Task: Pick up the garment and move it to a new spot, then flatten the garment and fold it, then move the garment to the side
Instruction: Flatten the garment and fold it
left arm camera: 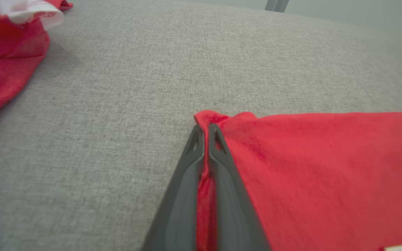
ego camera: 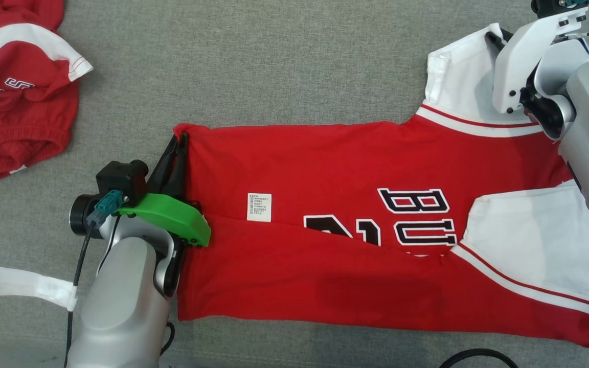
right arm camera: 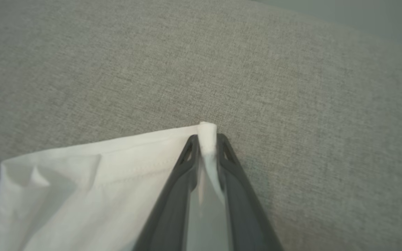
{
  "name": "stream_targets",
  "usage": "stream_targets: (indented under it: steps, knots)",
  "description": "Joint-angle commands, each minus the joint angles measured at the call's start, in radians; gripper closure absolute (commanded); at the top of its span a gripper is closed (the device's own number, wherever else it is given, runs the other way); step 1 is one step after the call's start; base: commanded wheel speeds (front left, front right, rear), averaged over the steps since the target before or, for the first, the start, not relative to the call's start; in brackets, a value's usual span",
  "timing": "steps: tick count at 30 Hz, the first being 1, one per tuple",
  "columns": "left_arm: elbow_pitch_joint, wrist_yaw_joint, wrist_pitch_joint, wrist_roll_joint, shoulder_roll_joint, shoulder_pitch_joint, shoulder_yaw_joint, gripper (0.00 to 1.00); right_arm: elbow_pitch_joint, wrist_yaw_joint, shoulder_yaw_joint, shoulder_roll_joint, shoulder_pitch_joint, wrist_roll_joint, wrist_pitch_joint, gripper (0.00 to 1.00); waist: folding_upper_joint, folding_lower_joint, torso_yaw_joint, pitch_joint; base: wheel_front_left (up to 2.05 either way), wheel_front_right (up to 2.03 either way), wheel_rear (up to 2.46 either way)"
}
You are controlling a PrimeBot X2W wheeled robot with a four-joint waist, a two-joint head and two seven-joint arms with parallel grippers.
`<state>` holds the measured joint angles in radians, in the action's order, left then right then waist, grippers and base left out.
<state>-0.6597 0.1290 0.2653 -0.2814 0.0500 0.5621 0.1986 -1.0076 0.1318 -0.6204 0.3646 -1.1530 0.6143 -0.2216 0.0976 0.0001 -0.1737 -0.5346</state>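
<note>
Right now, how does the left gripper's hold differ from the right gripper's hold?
The left gripper pinches the red hem corner of the jersey; the right gripper pinches the edge of its white sleeve. In the head view the left gripper sits at the jersey's left end, the right gripper at the far upper right. Both are shut on the same jersey, which lies on the grey surface.

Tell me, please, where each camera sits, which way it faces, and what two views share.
Head view: on the head, looking down at the red jersey on grey cloth; both forearms show, left gripper at its hem corner, right gripper at its white sleeve.
Left wrist view: on that wrist, looking along its fingers, shut on the red corner.
Right wrist view: on that wrist, looking along its fingers, shut on the sleeve edge.
Shared: head and left wrist views both show a second red garment.
</note>
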Motion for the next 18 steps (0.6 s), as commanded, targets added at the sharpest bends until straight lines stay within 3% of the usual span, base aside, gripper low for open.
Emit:
stream_targets:
  steps: [1,9,18]
  knots:
    - [-0.002,0.003,-0.002,-0.007,0.001,0.0,0.003,1.0,-0.019,-0.002,-0.01,0.007,0.025,0.005,0.0,1.0,-0.0001,-0.0001,0.001,0.001,0.0,0.0,0.0]
    - [0.014,0.003,-0.002,0.021,0.002,-0.038,-0.048,1.0,-0.043,-0.002,-0.03,0.003,0.023,0.042,0.144,1.0,-0.0001,-0.0001,0.027,0.066,0.0,0.0,0.0]
    - [0.029,0.003,-0.002,0.048,0.008,-0.128,-0.08,1.0,-0.019,-0.002,-0.071,-0.016,0.129,0.136,0.265,1.0,-0.0001,-0.0001,0.083,0.229,0.0,0.0,0.0]
